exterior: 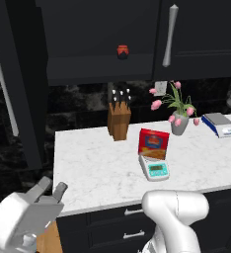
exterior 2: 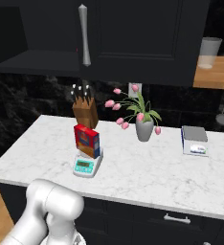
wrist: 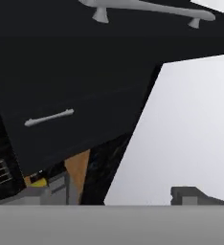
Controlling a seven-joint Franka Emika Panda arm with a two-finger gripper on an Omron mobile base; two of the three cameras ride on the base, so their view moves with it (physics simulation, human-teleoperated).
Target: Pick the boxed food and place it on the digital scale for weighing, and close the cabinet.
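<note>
**Box on the scale, cabinet door open**

At far left in the left base view, the cabinet's (exterior: 97, 39) left door (exterior: 16, 84) stands swung out, its long silver handle edge-on. Below it, low and off the counter's front edge, the gripper (exterior: 51, 189) hangs with its fingers spread wide and nothing between them. Inside the open cabinet sits a small red jar (exterior: 122, 51). On the white marble counter (exterior: 88, 163), a knife block (exterior: 119, 118) stands near the back wall. To its right, the boxed food (exterior: 153, 143) stands upright on the digital scale (exterior: 154, 168), behind the teal display. Further right come a vase of pink tulips (exterior: 178, 121) and a blue-edged scale (exterior: 219, 124). The cabinet's right door (exterior: 201, 34) is closed.
</note>
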